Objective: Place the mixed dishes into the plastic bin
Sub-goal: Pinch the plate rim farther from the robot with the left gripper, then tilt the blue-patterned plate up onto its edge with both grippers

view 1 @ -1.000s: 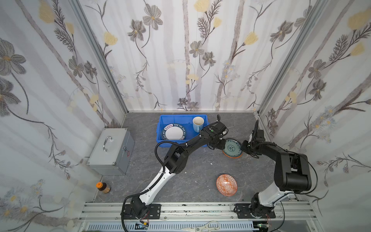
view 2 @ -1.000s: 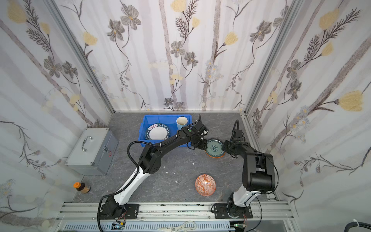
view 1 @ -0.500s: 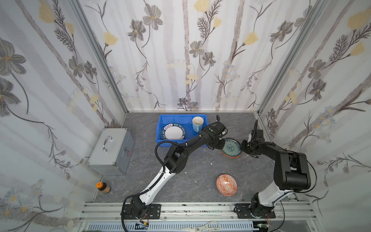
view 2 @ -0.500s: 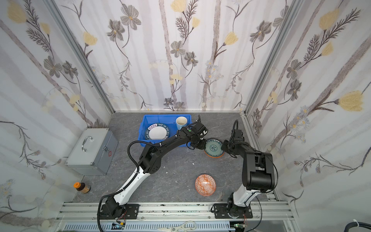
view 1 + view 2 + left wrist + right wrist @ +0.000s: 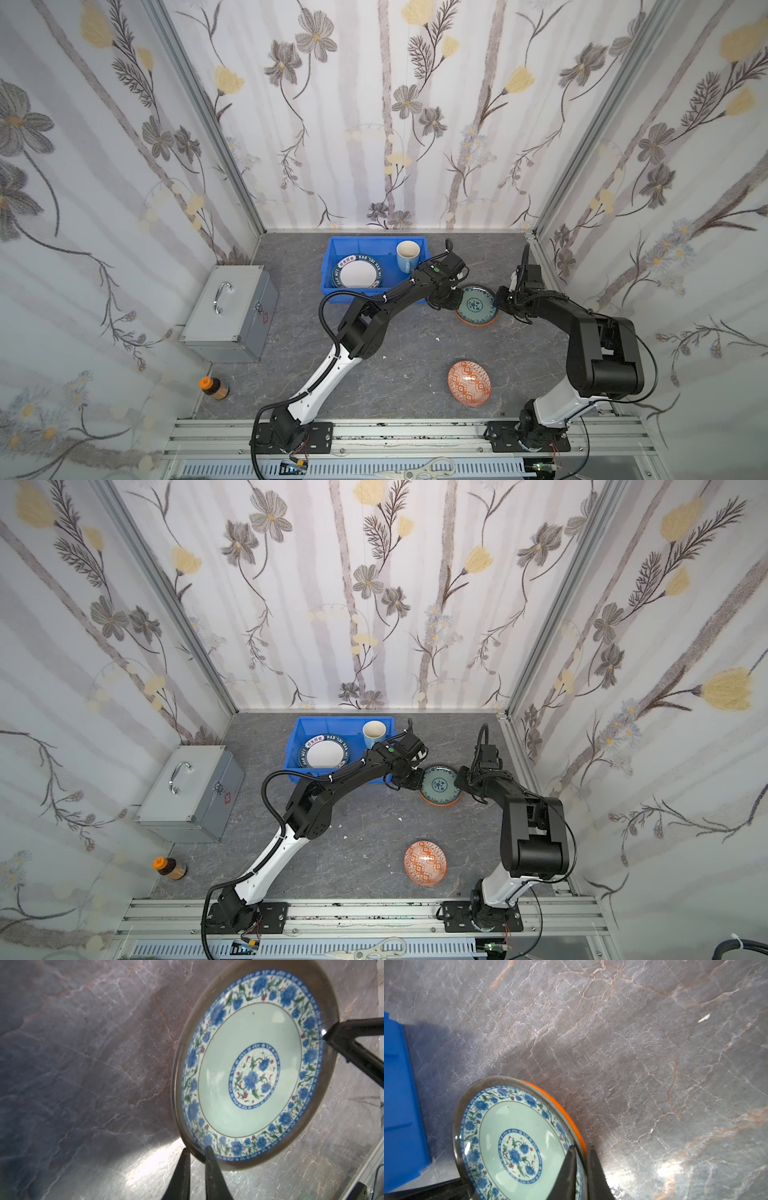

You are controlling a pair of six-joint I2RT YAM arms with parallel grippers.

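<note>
In a top view, teal plate (image 5: 476, 304) clamped at its 9 o'clock rim by the left gripper (image 5: 451, 300) and at 3 o'clock by the right gripper (image 5: 500, 304); plastic bin (image 5: 365, 240) near, toward 10 o'clock, on the left arm's side.

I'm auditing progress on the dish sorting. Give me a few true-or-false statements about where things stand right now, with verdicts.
1. The left gripper and right gripper pinch the teal plate at opposite sides of its rim. True.
2. The light-blue mug stands outside the blue bin. False: it stands inside the bin.
3. The orange patterned bowl sits on the table, outside the bin. True.
4. The lettered plate lies outside the bin. False: it lies in the bin.
5. An orange plate shows beneath the teal plate. True.
</note>
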